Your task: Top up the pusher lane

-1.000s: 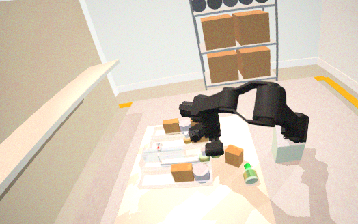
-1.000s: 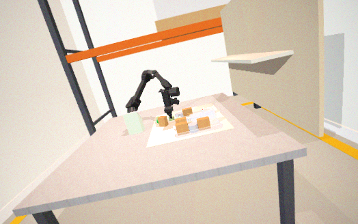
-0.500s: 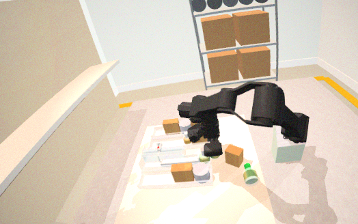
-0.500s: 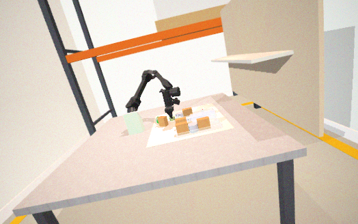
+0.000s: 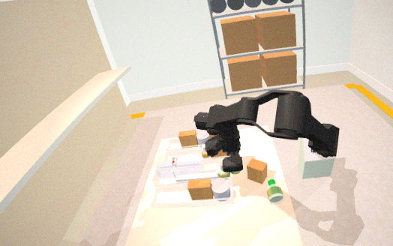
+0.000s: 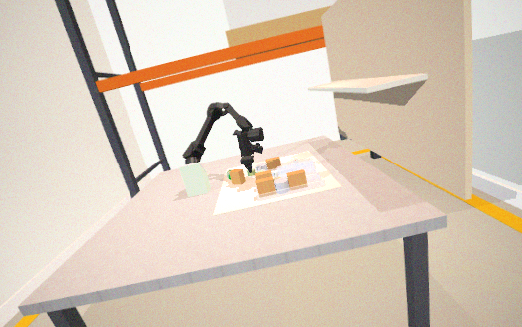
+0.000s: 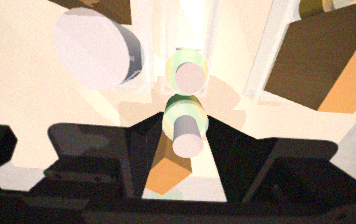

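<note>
1. Gripper (image 7: 186,150) clamped on pale green jar (image 7: 184,127), just before middle lane (image 5: 187,170) mouth.
2. Matching jar (image 7: 187,74) stands in that lane.
3. Cream mat (image 6: 234,201) on pinkish table (image 6: 249,239).
4. Wall shelf (image 6: 369,84) right; box rack (image 5: 259,49) behind.

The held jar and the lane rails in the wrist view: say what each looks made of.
Held jar in the claw: pale green matte body under a flat lilac lid, likely plastic; no glassy highlights.
Lane rails: see-through and whitish, with the pale mat showing through them, so probably clear acrylic, though glass cannot be ruled out.
</note>
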You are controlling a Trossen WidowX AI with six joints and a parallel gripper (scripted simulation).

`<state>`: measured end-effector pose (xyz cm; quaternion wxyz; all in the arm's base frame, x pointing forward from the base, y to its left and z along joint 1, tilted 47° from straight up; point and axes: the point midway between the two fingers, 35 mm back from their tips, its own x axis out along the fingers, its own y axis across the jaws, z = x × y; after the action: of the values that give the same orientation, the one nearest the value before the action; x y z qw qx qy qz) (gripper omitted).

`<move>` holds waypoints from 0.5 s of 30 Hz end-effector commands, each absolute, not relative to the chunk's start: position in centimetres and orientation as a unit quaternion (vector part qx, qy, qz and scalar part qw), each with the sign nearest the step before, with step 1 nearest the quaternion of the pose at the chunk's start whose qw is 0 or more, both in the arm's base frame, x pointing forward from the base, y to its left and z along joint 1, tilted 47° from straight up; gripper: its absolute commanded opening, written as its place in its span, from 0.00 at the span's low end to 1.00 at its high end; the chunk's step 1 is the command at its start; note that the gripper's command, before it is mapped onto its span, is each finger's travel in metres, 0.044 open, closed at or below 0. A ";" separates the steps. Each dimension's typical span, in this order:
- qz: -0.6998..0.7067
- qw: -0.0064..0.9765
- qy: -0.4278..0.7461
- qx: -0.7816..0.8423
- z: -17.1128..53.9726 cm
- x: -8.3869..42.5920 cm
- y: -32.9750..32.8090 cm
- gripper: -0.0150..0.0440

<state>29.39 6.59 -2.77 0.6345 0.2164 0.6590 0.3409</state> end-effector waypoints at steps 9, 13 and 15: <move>0.344 0.644 0.650 0.213 -2.5 30.8 6.7 0.25; 0.344 0.644 0.650 0.213 -2.5 31.0 6.7 0.25; 0.344 0.644 0.650 0.213 -2.5 31.0 6.8 0.25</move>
<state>29.92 6.67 -2.74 0.6336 0.2166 0.6602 0.3402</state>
